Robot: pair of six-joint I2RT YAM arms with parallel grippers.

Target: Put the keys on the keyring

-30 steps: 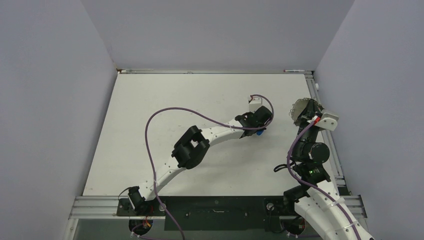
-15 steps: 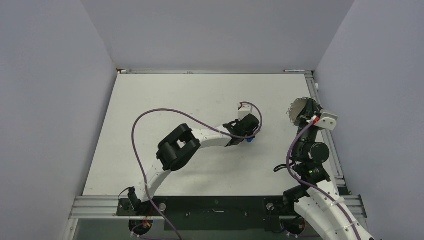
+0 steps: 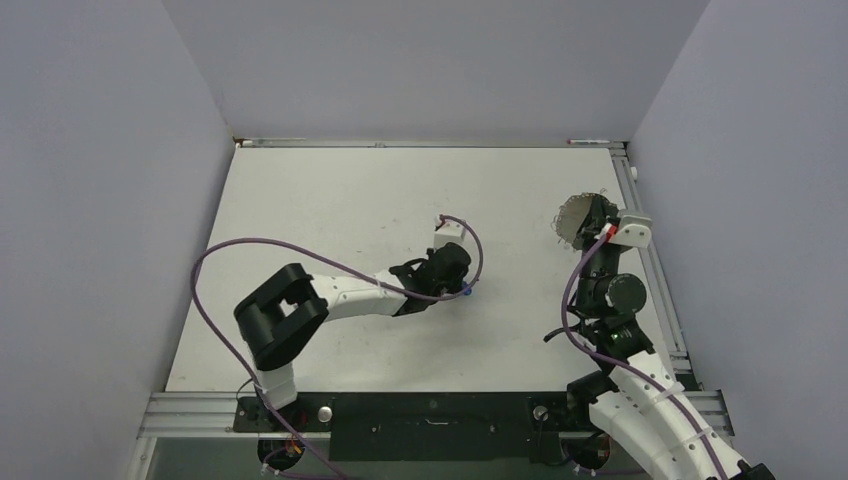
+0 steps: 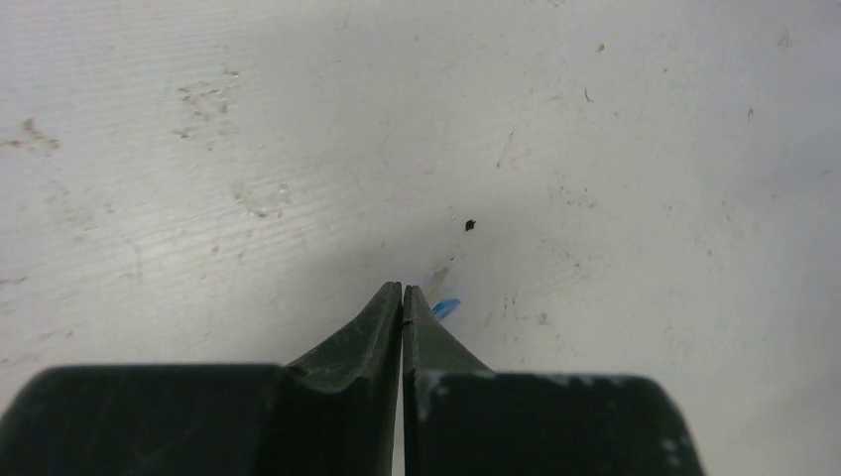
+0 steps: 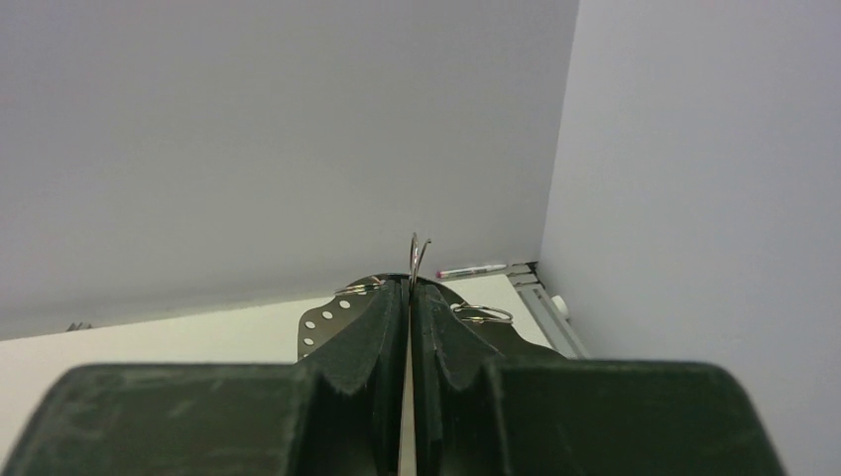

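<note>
My left gripper [image 3: 461, 283] lies low over the white table, jaws pressed together. The blue key [image 4: 446, 307] shows as a small blue sliver just right of the fingertips [image 4: 404, 290], and as a blue spot under the gripper in the top view [image 3: 467, 291]. My right gripper [image 3: 590, 214] is raised near the right edge and shut on the keyring [image 3: 573, 214], a silvery hoop with wire loops. In the right wrist view one loop [image 5: 420, 250] sticks up between the closed fingertips [image 5: 410, 283], and a perforated metal rim [image 5: 327, 315] shows to the left. I do not see the red key.
A pen [image 5: 472, 269] lies along the far rail at the back right corner. Grey walls close in the table [image 3: 330, 210] on three sides. The left arm's purple cable [image 3: 250, 245] loops over the near left part of the table.
My left arm has swept left and toward the near side, and the blue key has travelled with its gripper. My right gripper has shifted slightly left with the keyring.
</note>
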